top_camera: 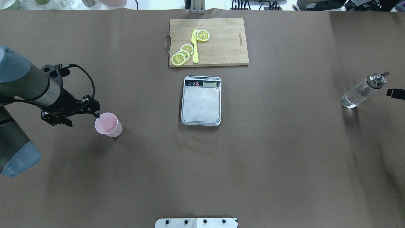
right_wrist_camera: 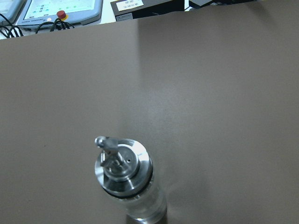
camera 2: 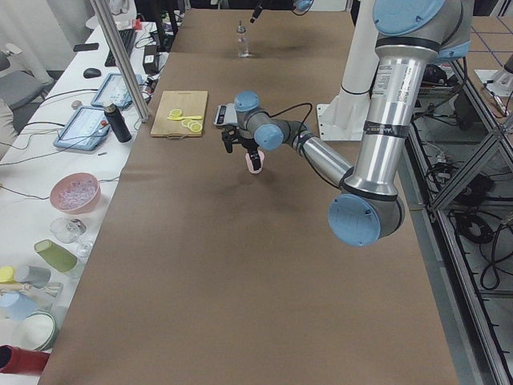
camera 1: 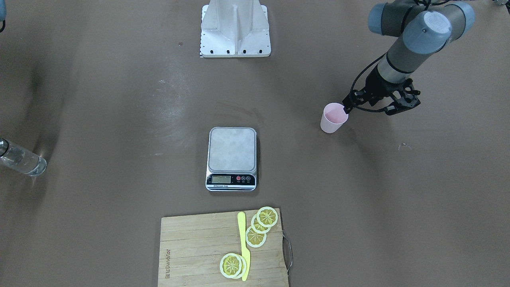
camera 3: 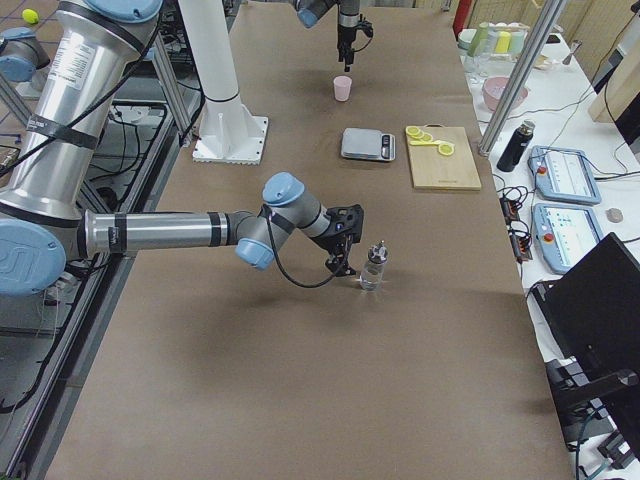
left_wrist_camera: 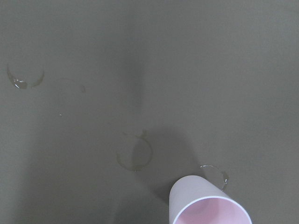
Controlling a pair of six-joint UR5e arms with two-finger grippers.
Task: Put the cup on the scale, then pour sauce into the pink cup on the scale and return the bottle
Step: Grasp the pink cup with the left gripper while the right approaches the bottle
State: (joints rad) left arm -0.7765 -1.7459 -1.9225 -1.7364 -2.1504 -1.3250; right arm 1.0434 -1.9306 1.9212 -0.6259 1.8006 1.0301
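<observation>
1. The cup (top_camera: 108,124) stands upright and mouth-up on the brown worktop (top_camera: 253,158), on the robot's left side and well apart from the scale (top_camera: 201,104).
2. The left end effector (top_camera: 80,117) hangs just beside the cup with its fingers spread wide and nothing held. One fingertip sits at the cup's rim (whether it actually touches, I cannot tell), and the other finger is out on the far side, away from the cup.
3. In the left wrist view only part of the cup shows, at the bottom edge, pink inside.
4. The scale lies flat near the middle of the worktop, with its grey platform toward the robot and its black display strip on the far side.
5. The bottle (top_camera: 360,93) stands upright on the robot's right side, with its metal spout on top and the sauce (top_camera: 351,100) visible through the clear wall.
6. The right end effector (camera 3: 346,258) is close beside the bottle and not around it. It is wide open, though only a dark tip shows at the overhead view's edge.
7. Beyond the scale lies a wooden cutting board (top_camera: 221,47) carrying lemon slices (top_camera: 186,49) and a yellow knife (top_camera: 195,47).
</observation>
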